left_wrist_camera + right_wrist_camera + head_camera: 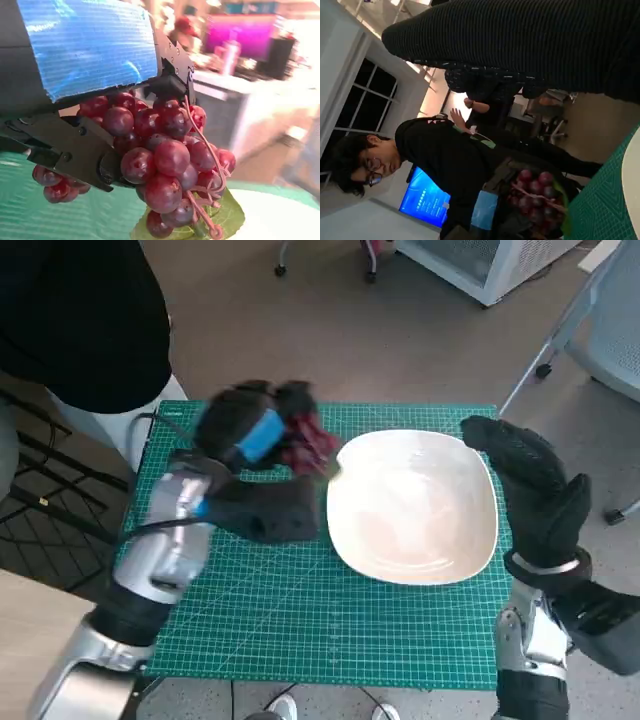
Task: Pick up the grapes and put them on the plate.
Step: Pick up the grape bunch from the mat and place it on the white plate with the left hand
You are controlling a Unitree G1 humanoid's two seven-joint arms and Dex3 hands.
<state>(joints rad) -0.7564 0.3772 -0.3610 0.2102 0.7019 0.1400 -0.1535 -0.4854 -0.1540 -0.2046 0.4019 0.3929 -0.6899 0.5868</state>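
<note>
Right arm: a pale forearm rises from the near right corner, ending in the right hand (pixel 535 495) in a black knitted glove.
Right hand: held upright just beside the plate's right rim, fingers straight and close together, holding nothing; it does not touch the rim.
Left arm: a silver-grey forearm reaches from the near left across the mat toward its far side.
Left hand: the left hand (pixel 250 445) — black, with ridged blue tape over its back — is closed around the grapes (pixel 165 165), its black fingers (pixel 75 150) wrapped under and over the bunch.
Grapes: a bunch of round, glossy dark-red grapes on a thin pinkish stem, with a green leaf (pixel 225 217) beneath. In the head view it sits in the hand just beside the plate's far left rim, above the mat; it does not touch the mat.
Plate: a smooth white plate (pixel 480 540), squarish with rounded corners, lies on the right half of the mat.
Counter: a small counter covered by a green cutting mat (pixel 300 620) printed with a fine grid.
Beyond: a person in a black top (pixel 445 155) stands at the far left — seen also in the right wrist view.
</note>
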